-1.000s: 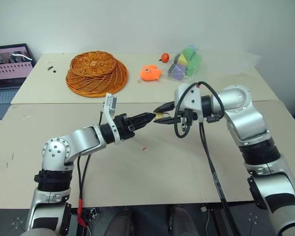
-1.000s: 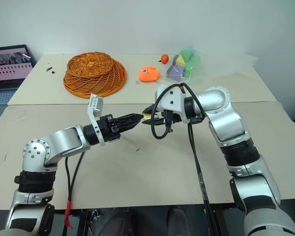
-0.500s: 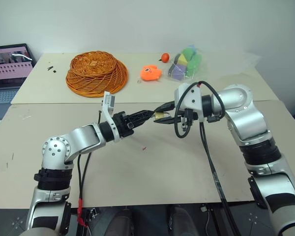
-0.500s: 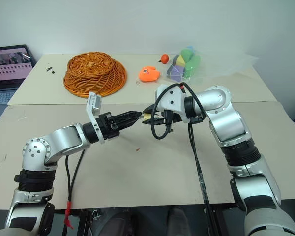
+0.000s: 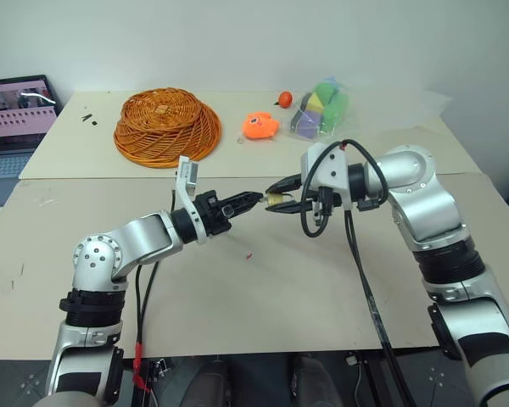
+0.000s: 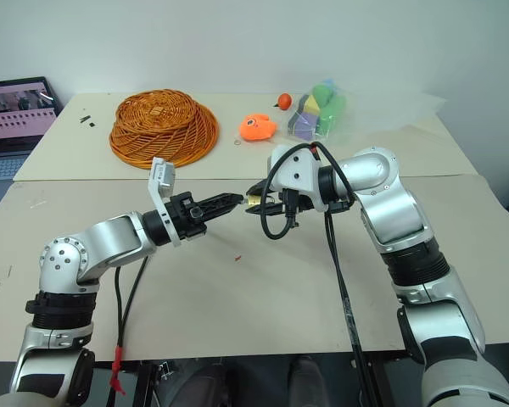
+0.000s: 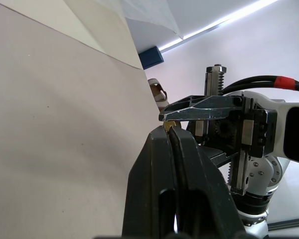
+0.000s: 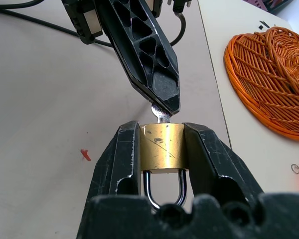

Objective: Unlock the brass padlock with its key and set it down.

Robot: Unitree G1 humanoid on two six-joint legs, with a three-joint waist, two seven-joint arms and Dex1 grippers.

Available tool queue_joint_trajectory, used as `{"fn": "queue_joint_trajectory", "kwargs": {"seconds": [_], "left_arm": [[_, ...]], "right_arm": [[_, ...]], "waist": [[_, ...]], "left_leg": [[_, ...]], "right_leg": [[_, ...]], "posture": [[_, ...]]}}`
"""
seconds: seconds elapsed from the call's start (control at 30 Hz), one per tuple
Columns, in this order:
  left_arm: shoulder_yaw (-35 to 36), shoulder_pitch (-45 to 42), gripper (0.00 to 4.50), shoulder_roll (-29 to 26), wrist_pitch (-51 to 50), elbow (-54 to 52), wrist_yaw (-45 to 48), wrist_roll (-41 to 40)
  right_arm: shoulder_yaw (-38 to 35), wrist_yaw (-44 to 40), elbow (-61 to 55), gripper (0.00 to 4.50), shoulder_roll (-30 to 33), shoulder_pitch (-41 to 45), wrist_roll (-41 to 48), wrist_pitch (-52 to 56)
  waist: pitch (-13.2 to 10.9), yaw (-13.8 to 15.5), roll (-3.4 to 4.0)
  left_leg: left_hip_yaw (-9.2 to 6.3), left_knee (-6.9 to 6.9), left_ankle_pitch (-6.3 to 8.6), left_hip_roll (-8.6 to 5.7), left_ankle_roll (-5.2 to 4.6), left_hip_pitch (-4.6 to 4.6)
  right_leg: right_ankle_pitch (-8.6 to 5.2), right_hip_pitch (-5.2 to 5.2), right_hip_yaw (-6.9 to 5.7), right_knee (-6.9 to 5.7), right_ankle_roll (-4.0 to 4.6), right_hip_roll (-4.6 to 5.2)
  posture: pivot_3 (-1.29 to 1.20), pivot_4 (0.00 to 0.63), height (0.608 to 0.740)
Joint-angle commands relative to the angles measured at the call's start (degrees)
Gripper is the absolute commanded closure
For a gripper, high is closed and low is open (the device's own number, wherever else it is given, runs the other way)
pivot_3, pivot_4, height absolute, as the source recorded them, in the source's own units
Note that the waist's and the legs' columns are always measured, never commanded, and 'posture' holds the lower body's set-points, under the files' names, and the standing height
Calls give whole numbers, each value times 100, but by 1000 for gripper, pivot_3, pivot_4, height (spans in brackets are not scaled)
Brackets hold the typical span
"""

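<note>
- The left gripper (image 5: 253,201) has just closed; a second ago its fingers stood apart near the padlock, and now they are pinched together on the small silver key (image 8: 161,112) sticking out of the lock's bottom face.
- The right gripper (image 8: 162,149) has not changed: it clamps the brass padlock (image 8: 162,147) by its two flat sides, in the air above the table (image 5: 305,288), between the two arms.
- Judged from this, the key is seated and gripped, so the turn to release the lock looks like the step now due. The shackle (image 8: 163,188) appears still closed.
- The right wrist view shows the most: the scratched brass body squeezed between both fingers, the silver shackle loop pointing back toward the wrist, and the left gripper's tip covering the key head.
- The head views show how both arms meet mid-air, well clear of the orange basket (image 5: 166,127) and the toys at the far side, but the padlock is only a yellow speck there.
- The left wrist view shows its fingers (image 7: 162,164) pressed shut, with a glint of brass just past their tips.
</note>
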State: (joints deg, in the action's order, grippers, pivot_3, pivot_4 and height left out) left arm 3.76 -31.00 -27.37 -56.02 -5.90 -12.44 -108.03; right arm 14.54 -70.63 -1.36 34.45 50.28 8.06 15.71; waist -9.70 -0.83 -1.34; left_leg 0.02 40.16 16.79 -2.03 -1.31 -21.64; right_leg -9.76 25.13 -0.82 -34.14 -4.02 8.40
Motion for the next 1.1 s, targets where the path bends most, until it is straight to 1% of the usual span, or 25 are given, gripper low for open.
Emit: {"fn": "queue_joint_trajectory", "kwargs": {"seconds": [0.03,0.3,0.47,0.6,0.87,0.97,1.1], "left_arm": [[-8,-63,4485,-51,-64,-149,103,-34],[20,-130,4485,-180,-170,-25,252,19],[-88,-258,4485,-464,-459,-71,864,734],[-292,-346,4485,-788,-712,-188,1627,1643],[-263,-507,4485,-716,-820,43,2269,2325],[-271,-538,4485,-696,-836,-22,2477,2587],[-320,-553,4485,-776,-640,-280,2981,3201]], "right_arm": [[-197,63,-188,3589,59,165,92,-23],[-197,74,-210,3589,54,182,91,2],[-191,81,-191,3589,47,208,92,-5],[-183,84,-182,3589,49,223,95,-6],[-180,99,-241,3589,69,210,113,40],[-187,96,-260,3589,86,202,109,61],[-187,97,-262,3589,91,193,100,64]], "waist": [[0,0,0],[0,0,0],[0,0,0],[0,-4,0],[0,-1,0],[0,-5,0],[0,-4,0]], "left_leg": [[0,0,0,0,0,0],[0,0,0,0,0,0],[1,0,0,-1,0,0],[2,-2,0,-1,-1,-1],[1,-2,1,0,-3,-4],[1,-3,1,0,-3,-5],[2,-2,1,0,-4,-6]], "right_leg": [[0,0,0,0,0,0],[0,0,0,0,0,0],[0,-1,-1,0,0,0],[0,-1,-3,-1,0,-1],[0,-1,-6,-1,0,-2],[0,-1,-5,-2,0,-2],[0,0,-6,-1,0,-2]], "posture": [[0,150,739],[0,150,739],[0,150,739],[0,150,739],[0,150,739],[0,150,739],[0,150,739]]}}
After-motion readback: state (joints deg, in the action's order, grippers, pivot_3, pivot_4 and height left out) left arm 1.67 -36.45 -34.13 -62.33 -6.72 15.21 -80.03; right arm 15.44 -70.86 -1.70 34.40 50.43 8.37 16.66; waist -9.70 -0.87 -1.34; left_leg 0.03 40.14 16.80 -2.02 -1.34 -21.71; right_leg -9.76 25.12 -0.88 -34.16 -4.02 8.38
